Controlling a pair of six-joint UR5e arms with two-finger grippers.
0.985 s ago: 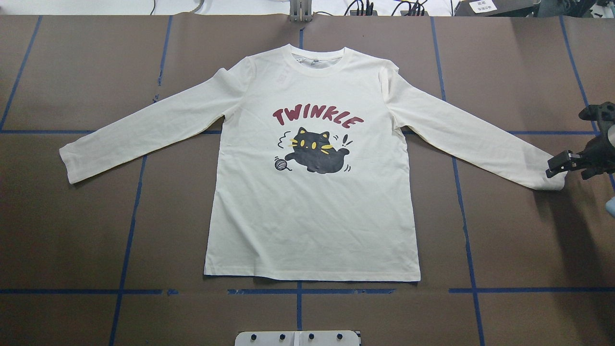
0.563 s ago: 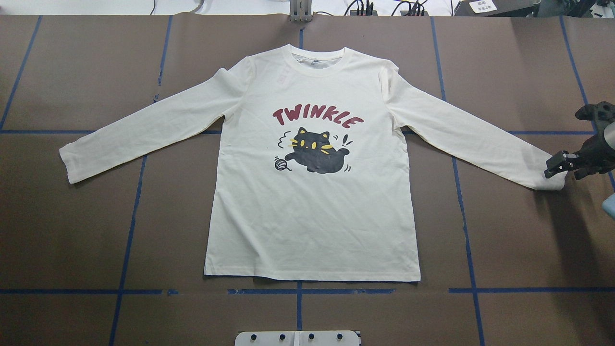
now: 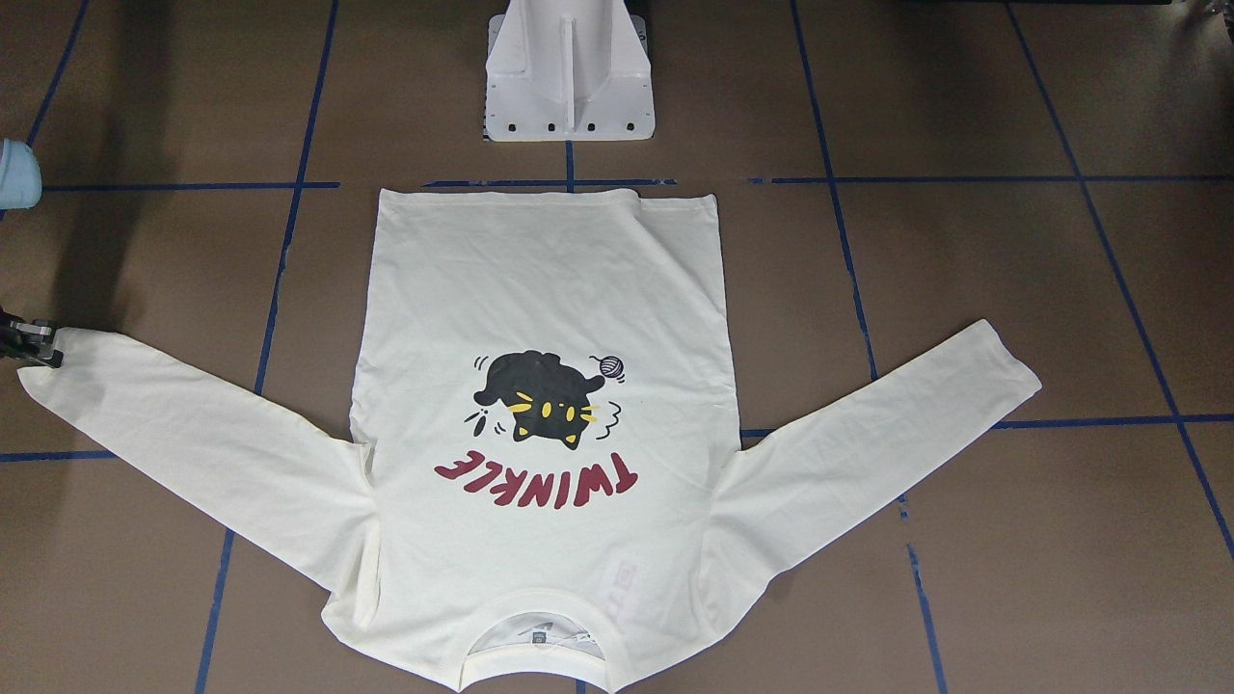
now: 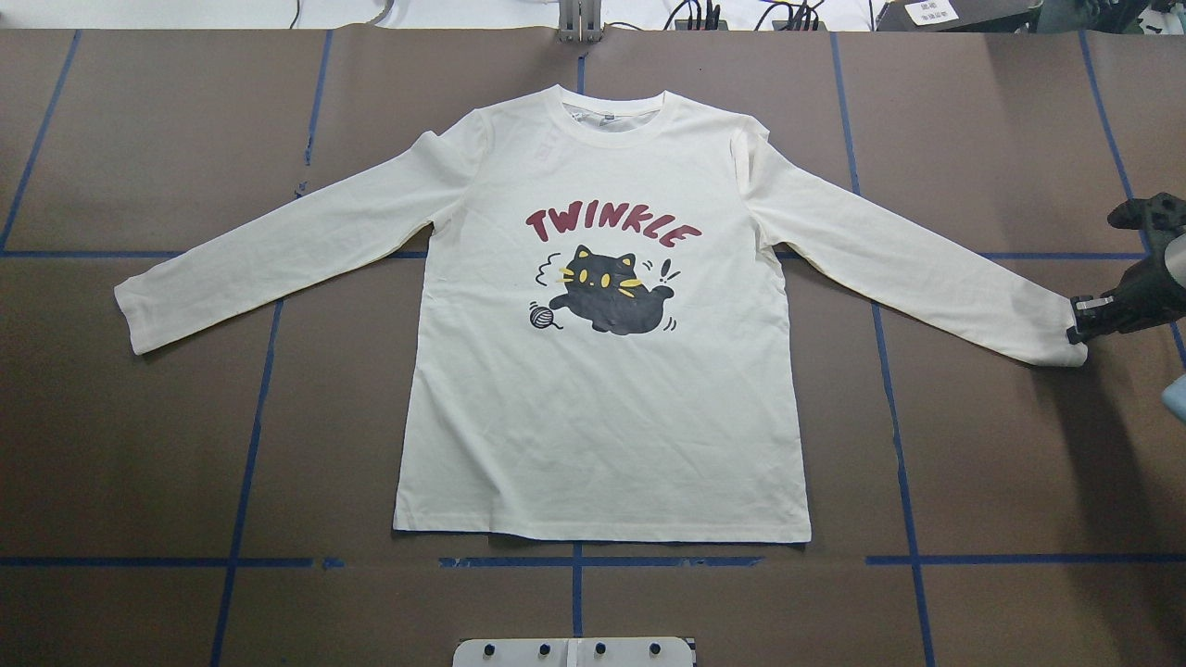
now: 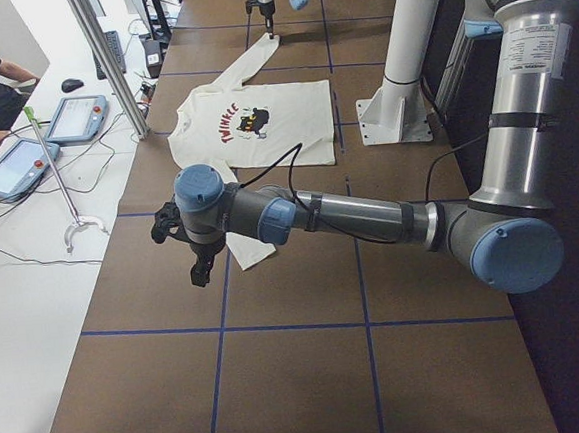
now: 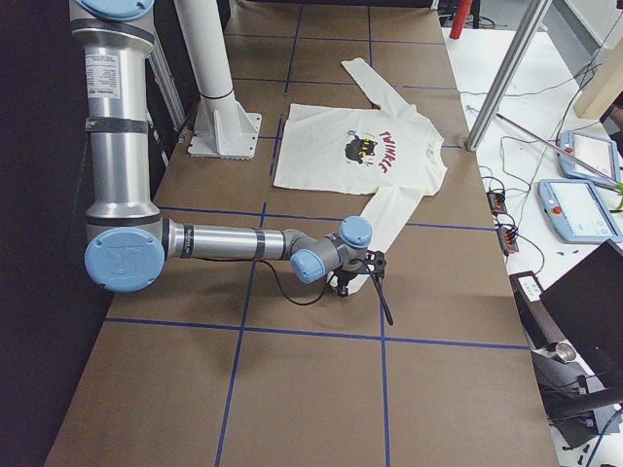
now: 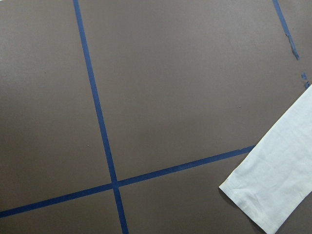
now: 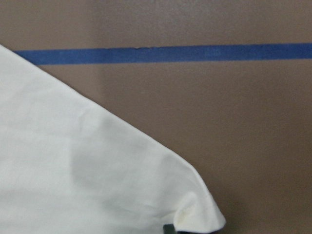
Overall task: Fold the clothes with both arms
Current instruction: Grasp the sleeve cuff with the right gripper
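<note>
The shirt (image 4: 602, 417) lies flat and print-up at mid-table (image 4: 973, 463). It is likely light, limp cotton, so grip it at the cuffs. The right gripper (image 4: 1078, 322) touches the right cuff (image 4: 1052, 338), closing on it. The left gripper (image 5: 195, 269) hovers near the left cuff (image 4: 134, 320), state unclear.

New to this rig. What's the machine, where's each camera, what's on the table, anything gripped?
The left arm and right arm are jointed robot arms on a white pedestal, each ending in a two-finger pincer. Cameras: one overhead behind the robot, one facing it, one at each table end, one on each wrist. A cream long-sleeved shirt lies flat, cat print up, on the brown table marked with blue tape. The right pincer sits at one sleeve's cuff; it is just closing on it. The left pincer hangs beside the other cuff.
</note>
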